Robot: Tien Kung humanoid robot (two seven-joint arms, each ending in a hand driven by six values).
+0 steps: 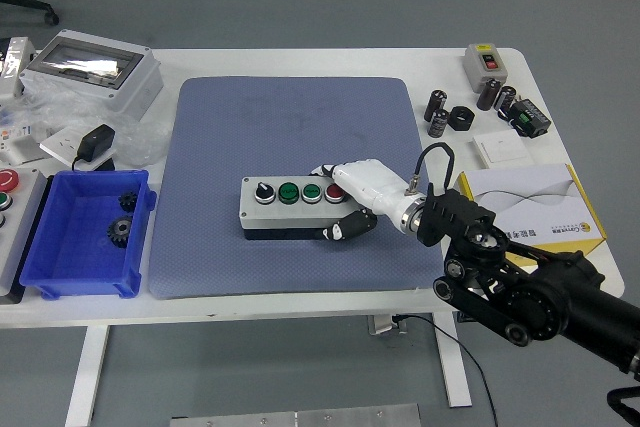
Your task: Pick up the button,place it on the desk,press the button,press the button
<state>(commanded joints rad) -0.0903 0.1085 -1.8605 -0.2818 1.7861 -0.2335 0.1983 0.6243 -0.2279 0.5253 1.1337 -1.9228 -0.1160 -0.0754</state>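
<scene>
A grey button box (292,203) lies on the blue-grey mat (290,127), a little right of its middle. It carries a black selector knob, two green buttons and a red button (334,192) in a row. My right hand (345,199) is white with black fingertips. It is closed around the box's right end, with fingers over the far side and the thumb (340,230) on the near side. My left arm is out of view.
A blue bin (85,237) with black gears stands at the left. A grey enclosure (90,69) and a black adapter (95,142) lie at the back left. Black capacitors (440,112), a small switch box (487,63) and a yellow-edged carton (530,209) lie at the right.
</scene>
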